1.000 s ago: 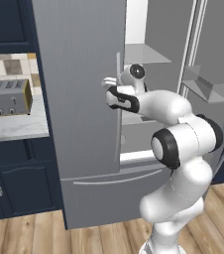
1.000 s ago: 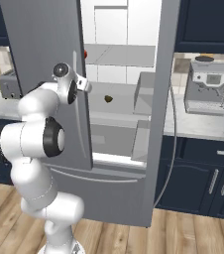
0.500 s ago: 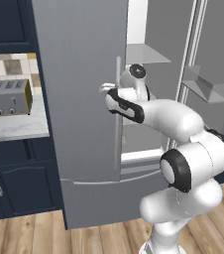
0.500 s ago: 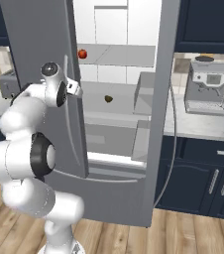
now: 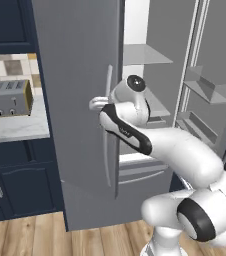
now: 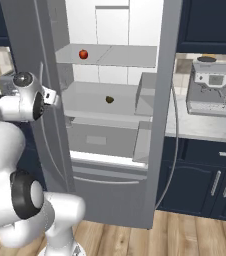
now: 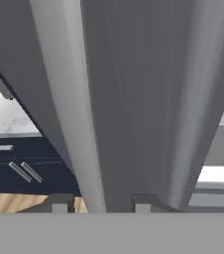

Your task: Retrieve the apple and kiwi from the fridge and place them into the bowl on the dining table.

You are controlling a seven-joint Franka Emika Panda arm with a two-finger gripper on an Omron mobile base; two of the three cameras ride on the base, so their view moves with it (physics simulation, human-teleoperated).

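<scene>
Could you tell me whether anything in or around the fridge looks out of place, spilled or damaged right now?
Nothing stands out. The fridge has both doors open; the apple sits on an upper shelf and the kiwi on the shelf below, both intact. The gripper is at the left door's handle.

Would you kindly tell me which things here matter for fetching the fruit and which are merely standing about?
For the job:
- apple, on an upper fridge shelf
- kiwi, on the shelf below
- fridge, right door open
- gripper, at the left door's handle

Standing about:
- toaster
- coffee machine
</scene>
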